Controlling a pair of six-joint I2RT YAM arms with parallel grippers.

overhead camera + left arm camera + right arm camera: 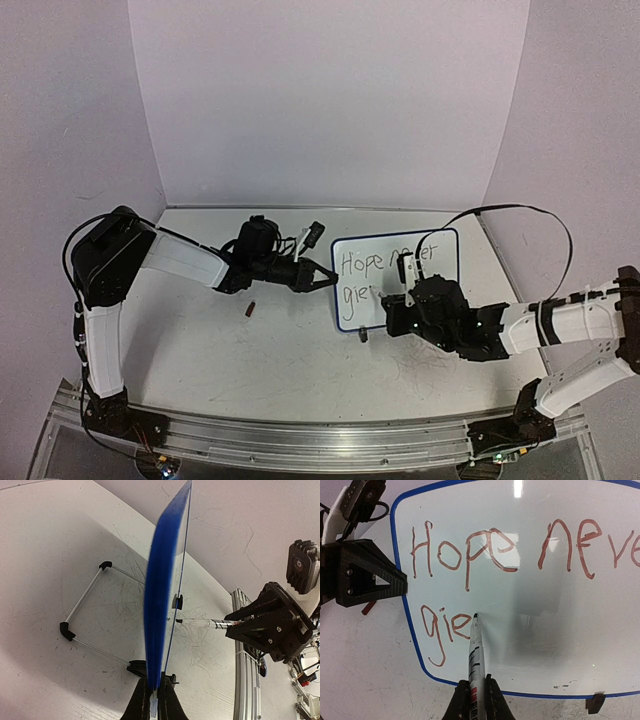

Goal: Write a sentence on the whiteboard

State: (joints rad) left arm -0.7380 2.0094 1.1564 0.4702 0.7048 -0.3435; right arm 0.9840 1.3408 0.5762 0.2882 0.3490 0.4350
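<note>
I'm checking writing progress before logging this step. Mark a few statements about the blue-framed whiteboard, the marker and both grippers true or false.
1. The right gripper grips a white-barrelled marker pen with its tip against the small blue-framed white board. True.
2. The handwritten second line is complete. False: only "gie" is there.
3. The left gripper is shut on the board's blue edge. True.
4. The board lies flat on the table. False: it stands up on a wire stand.

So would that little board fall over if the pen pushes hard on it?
Probably not: the left hand pinches the edge of the board, and a wire stand props it behind. It looks thin and light, so alone it might slide or tip. It seems stiff, though; the pen isn't bending it.
</note>
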